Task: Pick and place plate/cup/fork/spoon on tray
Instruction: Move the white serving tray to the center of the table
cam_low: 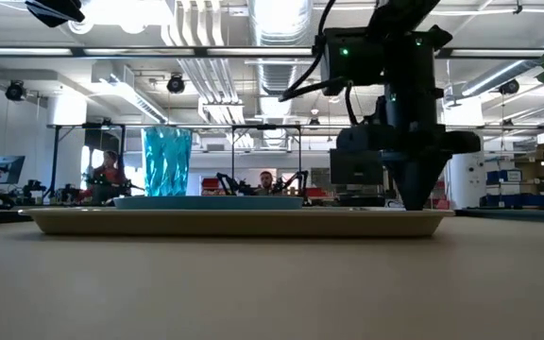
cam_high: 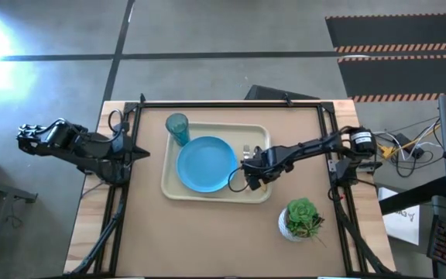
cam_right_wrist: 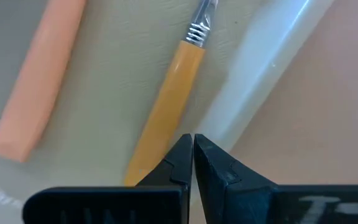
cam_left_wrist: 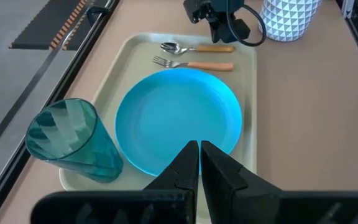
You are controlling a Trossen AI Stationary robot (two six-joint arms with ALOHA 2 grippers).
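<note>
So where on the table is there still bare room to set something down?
Bare tabletop spans the near edge in front of the tray, left of the potted plant; a strip also runs beside the tray's left rim. The tray itself is crowded: cup, plate, fork, spoon, with the right gripper above the handles.

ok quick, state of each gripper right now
Left gripper: shut, holding nothing, parked over the table's left side.
Right gripper: shut, empty, over the spoon handle on the tray.

The right gripper (cam_right_wrist: 192,155) has its fingers pressed together over the tray (cam_right_wrist: 104,74). Two orange handles (cam_right_wrist: 166,106) lie there, apart.
</note>
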